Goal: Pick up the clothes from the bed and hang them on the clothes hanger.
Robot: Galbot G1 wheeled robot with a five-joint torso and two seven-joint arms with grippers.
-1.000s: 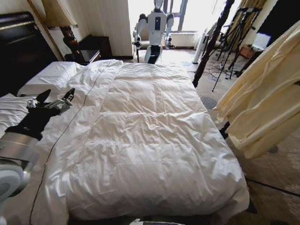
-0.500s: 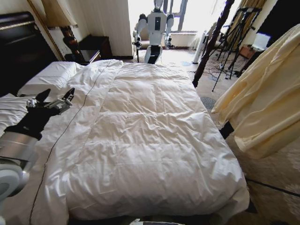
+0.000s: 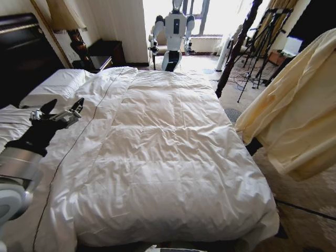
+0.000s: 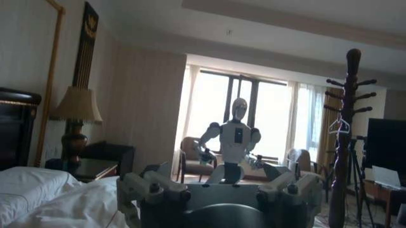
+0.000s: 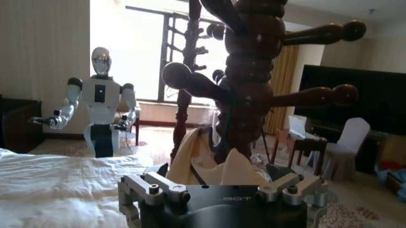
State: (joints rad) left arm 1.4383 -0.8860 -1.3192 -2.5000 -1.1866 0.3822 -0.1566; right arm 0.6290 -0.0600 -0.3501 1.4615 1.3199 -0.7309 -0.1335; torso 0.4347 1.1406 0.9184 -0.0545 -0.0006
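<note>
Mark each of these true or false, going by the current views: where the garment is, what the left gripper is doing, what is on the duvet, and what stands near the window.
1. The pale yellow garment lies flat on the bed. False: it hangs in the air off the bed's right side.
2. The left gripper hovers open over the bed's left side, holding nothing. True.
3. The right gripper is close to a wooden coat stand. True.
4. A person stands by the window. False: it is a white humanoid robot.
</note>
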